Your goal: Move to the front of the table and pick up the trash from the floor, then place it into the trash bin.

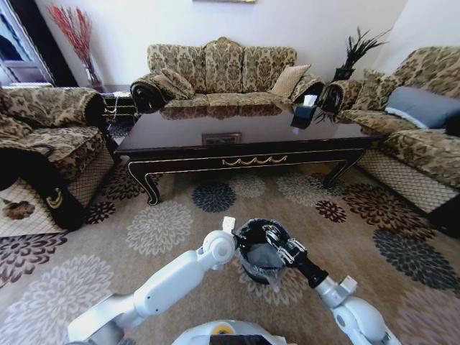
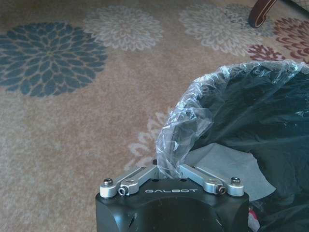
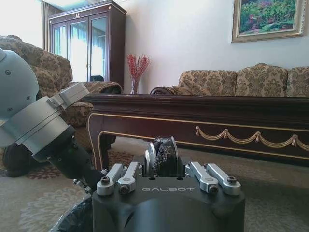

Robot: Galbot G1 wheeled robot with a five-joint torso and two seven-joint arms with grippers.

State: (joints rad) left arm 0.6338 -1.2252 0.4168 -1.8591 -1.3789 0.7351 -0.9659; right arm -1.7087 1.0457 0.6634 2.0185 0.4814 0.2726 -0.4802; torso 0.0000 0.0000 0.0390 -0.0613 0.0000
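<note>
A: The room is evenly daylit, and the glossy table mirrors the sofa behind it.

B: Yes, and the head view bows straight lines near its edges. In the right wrist view the window is blown out white; the left wrist view looks soft, with glare on the bin liner.

Trash bin: small, round, black, clear crinkly liner folded over rim; upright on floor, beige carpet with flower medallions, in front of table. Table: long, low, dark glossy wood, gold ornament on front rail, curved legs.
</note>
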